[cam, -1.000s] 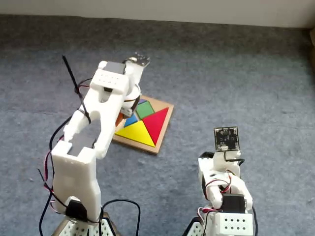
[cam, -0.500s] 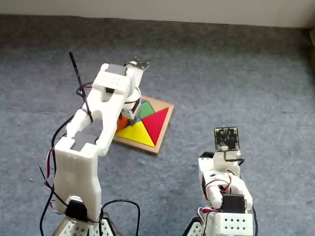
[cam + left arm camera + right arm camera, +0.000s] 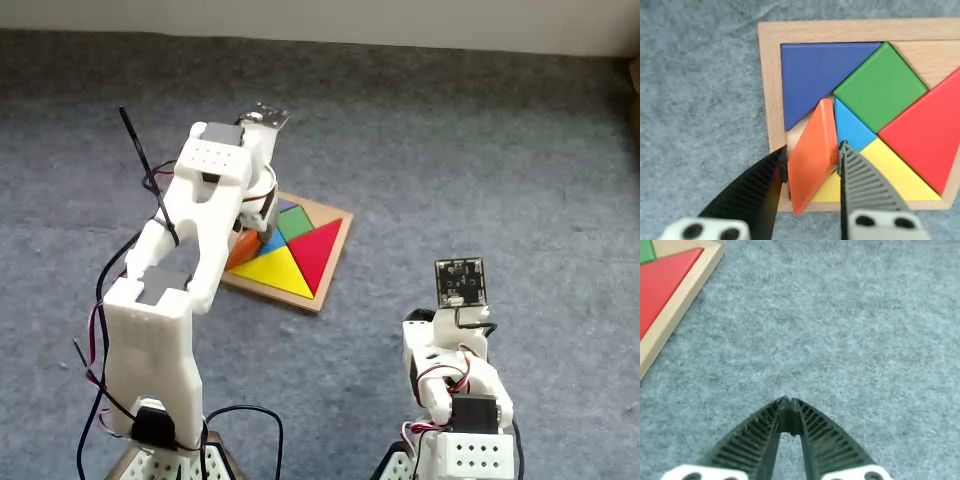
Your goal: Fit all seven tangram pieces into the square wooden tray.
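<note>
The square wooden tray [image 3: 335, 250] [image 3: 769, 90] lies on the carpet and holds a dark blue triangle [image 3: 815, 75], a green square [image 3: 880, 87], a red triangle [image 3: 925, 135] [image 3: 318, 250], a yellow triangle [image 3: 895, 177] [image 3: 272, 268] and a small light blue triangle [image 3: 850, 127]. My left gripper [image 3: 812, 157] is part open around the orange piece [image 3: 812, 155], tilted over the tray's gap beside the dark blue triangle. In the high view the left arm [image 3: 200, 220] hides that side of the tray. My right gripper [image 3: 789, 407] rests shut over bare carpet, near the tray's corner [image 3: 712, 255].
Grey carpet [image 3: 480, 150] surrounds the tray on every side. The right arm's base [image 3: 455, 400] sits at the near right, the left arm's base [image 3: 150, 430] at the near left. A pale wall edge [image 3: 400, 20] runs along the far side.
The left arm has swung slightly to the left with its gripper now part open around the orange piece, uncovering more of the tray's far edge. The right arm has stayed still.
</note>
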Robot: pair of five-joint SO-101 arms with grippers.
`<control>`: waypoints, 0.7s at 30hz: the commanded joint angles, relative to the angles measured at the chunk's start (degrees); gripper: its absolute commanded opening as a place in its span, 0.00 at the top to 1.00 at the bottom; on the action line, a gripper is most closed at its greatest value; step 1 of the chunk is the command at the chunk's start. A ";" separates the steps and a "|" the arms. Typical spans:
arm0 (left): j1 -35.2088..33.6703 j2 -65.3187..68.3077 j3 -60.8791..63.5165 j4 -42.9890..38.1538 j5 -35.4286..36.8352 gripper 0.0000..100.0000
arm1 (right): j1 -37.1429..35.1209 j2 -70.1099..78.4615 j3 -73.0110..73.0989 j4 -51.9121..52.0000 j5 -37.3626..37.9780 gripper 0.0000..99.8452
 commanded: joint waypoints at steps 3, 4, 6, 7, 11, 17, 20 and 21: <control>-4.53 -0.22 -3.74 -0.70 0.44 0.82 | 0.75 -0.84 8.40 -0.13 -0.35 0.99; -5.14 -0.13 -4.53 -0.70 0.44 0.82 | 0.75 -0.84 8.40 -0.13 -0.35 0.99; -5.93 -0.04 -4.97 -0.79 0.44 0.82 | 0.75 -0.84 8.40 -0.13 -0.35 0.99; -6.02 -0.04 -5.05 -0.79 0.44 0.82 | 0.75 -0.84 8.40 -0.13 -0.35 0.99; -6.02 -0.04 -5.05 -0.62 0.44 0.82 | 0.75 -0.84 8.40 -0.13 -0.35 0.99; -6.02 -0.13 -5.14 -0.44 0.53 0.83 | 0.75 -0.84 8.40 -0.13 -0.35 0.99; -5.85 -0.13 -5.05 -0.35 0.53 0.83 | 0.75 -0.84 8.40 -0.13 -0.35 0.99; -5.67 -0.13 -5.05 -0.35 0.44 0.83 | 0.75 -0.84 8.40 -0.13 -0.35 0.99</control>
